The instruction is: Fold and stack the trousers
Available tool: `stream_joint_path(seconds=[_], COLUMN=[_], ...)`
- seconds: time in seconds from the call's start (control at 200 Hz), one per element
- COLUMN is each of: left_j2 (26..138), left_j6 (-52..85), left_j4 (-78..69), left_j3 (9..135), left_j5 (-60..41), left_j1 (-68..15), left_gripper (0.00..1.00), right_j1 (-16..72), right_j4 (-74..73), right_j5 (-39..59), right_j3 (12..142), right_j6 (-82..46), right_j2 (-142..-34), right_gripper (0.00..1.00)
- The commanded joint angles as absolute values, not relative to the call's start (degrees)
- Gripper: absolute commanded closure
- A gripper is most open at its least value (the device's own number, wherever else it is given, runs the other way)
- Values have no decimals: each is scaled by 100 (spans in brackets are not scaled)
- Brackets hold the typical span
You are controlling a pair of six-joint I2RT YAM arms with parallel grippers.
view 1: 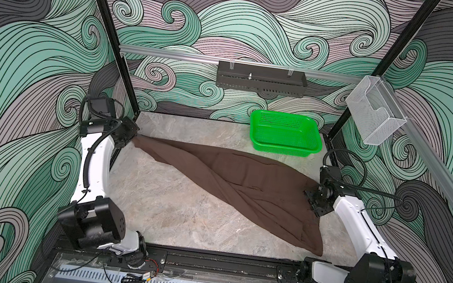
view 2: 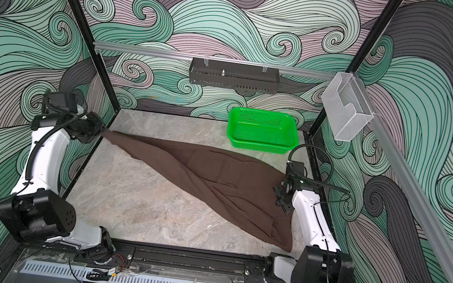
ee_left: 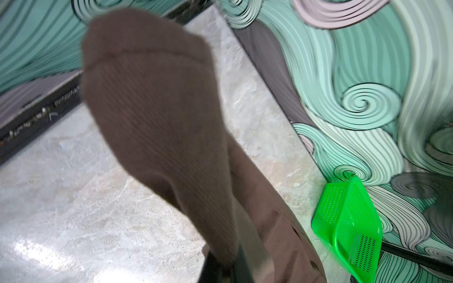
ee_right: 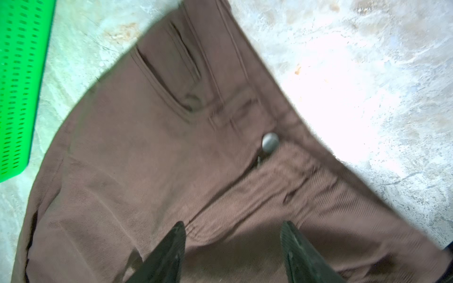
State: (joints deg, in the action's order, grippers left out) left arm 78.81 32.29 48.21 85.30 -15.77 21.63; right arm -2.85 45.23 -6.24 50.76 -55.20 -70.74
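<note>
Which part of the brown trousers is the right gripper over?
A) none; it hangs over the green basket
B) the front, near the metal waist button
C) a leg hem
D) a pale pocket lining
B: in the right wrist view the right gripper has its jaws spread over the front of the brown trousers, with the metal button just beyond them.

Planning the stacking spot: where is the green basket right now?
In both top views the green basket sits at the far right corner of the table, just behind the trousers.
</note>
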Motion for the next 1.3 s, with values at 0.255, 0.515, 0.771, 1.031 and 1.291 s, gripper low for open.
stream_joint_path(seconds=[0.255, 0.515, 0.771, 1.031, 1.291], left_j2=[6721, 6985, 6758, 6843, 6988], left_j6=[2787, 2765, 2776, 2801, 2839], left_j4=[4817, 5961, 5703, 5794, 5828], left_j3=[6053, 6849, 6692, 6866, 6867], left_j5=[-1174, -532, -707, -689, -677], left_j1=[2941, 3427, 3428, 3477, 3564], left_gripper=[97, 50, 41, 36, 32], right_j1=[-316, -308, -324, -816, -1437], right_j4=[4735, 4930, 4578, 4022, 4006], right_j5=[-733, -734, -691, -781, -1187], right_j3=[4811, 4372, 3853, 3970, 4874], right_j6=[-5441, -5284, -5229, -5085, -5063], right_j2=[-7040, -6699, -7078, -8200, -9139], right_gripper=[35, 32, 34, 49, 45])
